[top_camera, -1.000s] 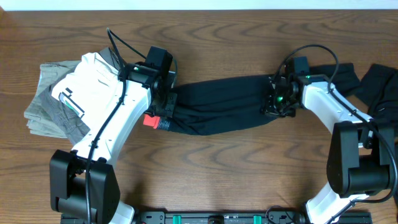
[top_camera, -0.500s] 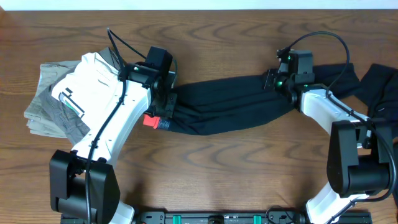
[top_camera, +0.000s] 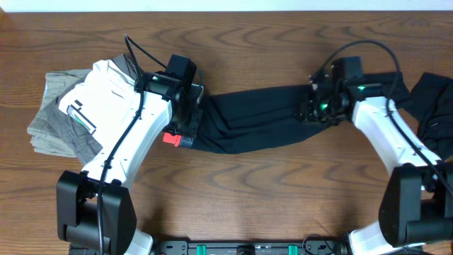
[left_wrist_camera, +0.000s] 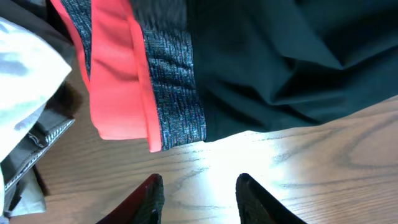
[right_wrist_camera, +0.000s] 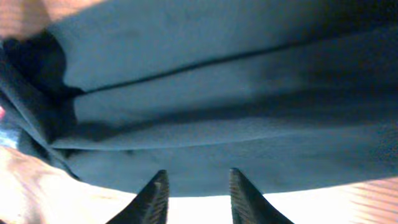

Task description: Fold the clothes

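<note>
The clothes in hand are long black trousers (top_camera: 255, 120), lying stretched left to right across the table. Their grey waistband (left_wrist_camera: 171, 81) with its coral-red edge (left_wrist_camera: 115, 81) lies at the left end. My left gripper (top_camera: 190, 120) hovers at that waistband end. In the left wrist view it (left_wrist_camera: 199, 190) is open over bare wood, just short of the waistband. My right gripper (top_camera: 313, 111) sits over the trouser legs further right. In the right wrist view it (right_wrist_camera: 196, 190) is open, with folds of black fabric (right_wrist_camera: 217, 118) just beyond the tips and nothing between the fingers.
A stack of grey and white folded garments (top_camera: 71, 113) lies at the left, under my left arm, and shows in the left wrist view as white and grey cloth (left_wrist_camera: 25, 93). Another black garment (top_camera: 435, 95) lies at the right edge. The wooden table (top_camera: 269, 191) runs to the front.
Both grippers have opened and let go of the trousers. The right gripper swung toward the back, then returned over the trouser legs. The left arm has barely moved.
</note>
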Robot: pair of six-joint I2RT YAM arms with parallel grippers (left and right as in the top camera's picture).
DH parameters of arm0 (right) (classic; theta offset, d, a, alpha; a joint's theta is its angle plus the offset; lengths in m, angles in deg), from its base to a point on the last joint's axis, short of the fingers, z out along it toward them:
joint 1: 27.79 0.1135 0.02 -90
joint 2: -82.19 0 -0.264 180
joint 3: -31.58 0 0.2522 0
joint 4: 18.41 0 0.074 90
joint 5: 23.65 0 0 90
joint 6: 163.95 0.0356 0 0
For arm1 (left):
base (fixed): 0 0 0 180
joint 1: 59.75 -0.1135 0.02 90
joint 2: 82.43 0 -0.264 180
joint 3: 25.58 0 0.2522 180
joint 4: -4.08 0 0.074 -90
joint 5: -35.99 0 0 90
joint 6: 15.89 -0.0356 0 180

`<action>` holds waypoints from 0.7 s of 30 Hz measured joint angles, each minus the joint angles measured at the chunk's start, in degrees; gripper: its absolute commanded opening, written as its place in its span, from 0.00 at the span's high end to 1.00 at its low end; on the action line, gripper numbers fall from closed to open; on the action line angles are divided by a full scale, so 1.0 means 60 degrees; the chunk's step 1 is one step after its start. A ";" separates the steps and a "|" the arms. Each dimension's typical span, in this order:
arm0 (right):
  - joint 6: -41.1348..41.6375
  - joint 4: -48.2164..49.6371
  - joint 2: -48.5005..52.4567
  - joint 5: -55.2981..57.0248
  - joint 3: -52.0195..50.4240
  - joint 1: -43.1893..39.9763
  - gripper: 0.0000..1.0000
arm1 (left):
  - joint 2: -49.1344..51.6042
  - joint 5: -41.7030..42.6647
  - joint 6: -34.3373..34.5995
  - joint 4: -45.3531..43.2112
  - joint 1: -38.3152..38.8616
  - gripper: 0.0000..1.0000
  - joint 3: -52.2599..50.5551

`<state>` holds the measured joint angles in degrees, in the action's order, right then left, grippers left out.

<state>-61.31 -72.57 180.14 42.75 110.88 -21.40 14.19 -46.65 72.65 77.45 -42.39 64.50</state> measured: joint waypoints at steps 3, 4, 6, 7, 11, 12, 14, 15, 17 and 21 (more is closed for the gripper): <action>0.0364 0.0656 0.0393 0.0353 -0.0474 0.0412 0.87 | 0.0000 -0.0040 0.0117 0.0022 -0.0033 0.58 0.0000; 0.0477 0.0863 0.0535 0.0433 -0.0586 0.0481 0.88 | 0.0000 -0.0040 0.0149 0.0062 -0.0062 0.58 0.0000; 0.0831 0.1370 0.0947 0.0576 -0.0860 0.0623 0.90 | 0.0000 -0.0047 0.0215 0.0244 -0.0178 0.58 0.0000; 0.0973 0.1501 0.1111 0.0634 -0.0936 0.0656 0.90 | 0.0000 -0.0044 0.0240 0.0382 -0.0266 0.58 0.0000; 0.1395 0.2514 0.1475 0.0659 -0.1035 0.0678 0.94 | -0.0120 -0.0073 0.0273 0.0608 -0.0528 0.53 0.0000; 0.1472 0.2947 0.1555 0.0685 -0.1038 0.0678 0.94 | -0.0204 -0.0080 0.0270 0.0608 -0.0576 0.53 0.0000; 0.1581 0.3690 0.1712 0.0707 -0.1045 0.0678 0.92 | -0.0342 -0.0080 0.0273 0.0612 -0.0601 0.52 0.0000; 0.1617 0.4116 0.1785 0.0721 -0.1049 0.0678 0.92 | -0.0408 -0.0084 0.0277 0.0608 -0.0601 0.52 0.0000; 0.1665 0.4845 0.1883 0.0780 -0.1064 0.0678 0.91 | -0.0444 -0.0080 0.0277 0.0605 -0.0601 0.52 0.0000; 0.1993 0.5584 0.1916 0.0856 -0.1064 0.0678 0.91 | -0.0444 -0.0080 0.0277 0.0605 -0.0601 0.51 0.0000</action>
<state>-49.35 -39.06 191.64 47.89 104.49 -17.33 11.53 -47.13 74.31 81.08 -45.99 64.50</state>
